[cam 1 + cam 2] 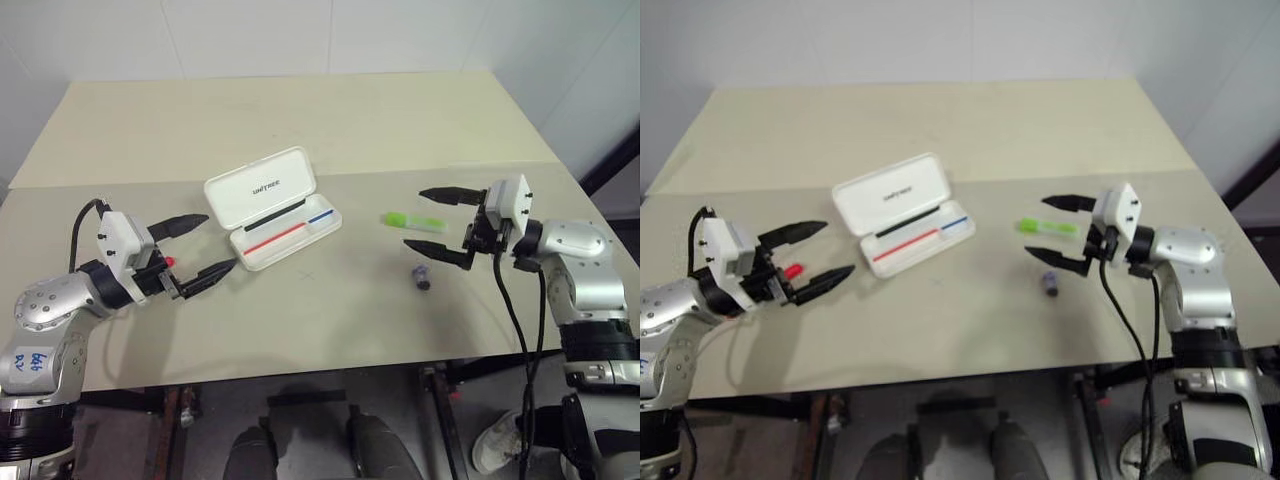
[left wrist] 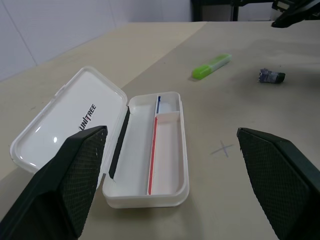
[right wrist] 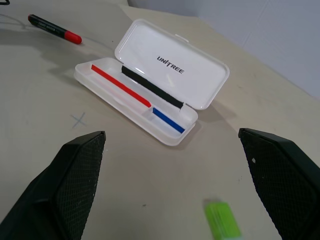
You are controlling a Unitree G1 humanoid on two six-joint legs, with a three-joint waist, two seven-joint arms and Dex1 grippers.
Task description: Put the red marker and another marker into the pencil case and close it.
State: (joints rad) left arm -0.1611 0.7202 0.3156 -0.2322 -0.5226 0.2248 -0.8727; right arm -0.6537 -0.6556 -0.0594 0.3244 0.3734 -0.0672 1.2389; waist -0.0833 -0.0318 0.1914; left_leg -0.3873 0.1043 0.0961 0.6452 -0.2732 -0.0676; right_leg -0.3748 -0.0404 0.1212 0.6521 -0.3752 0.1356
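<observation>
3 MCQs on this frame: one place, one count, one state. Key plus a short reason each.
1. The green highlighter lies
A. inside the pencil case
B. on the table near the right gripper
C. beside the left gripper

2. Coloured stripes inside the pencil case:
A. one
B. two
C. four

3. The pencil case is
A. open, no marker in it
B. shut
C. open with the red marker inside

Key: B, it lies by the right gripper. B, one red and one blue. A, lid back; the red marker lies on the table by the left gripper.
</observation>
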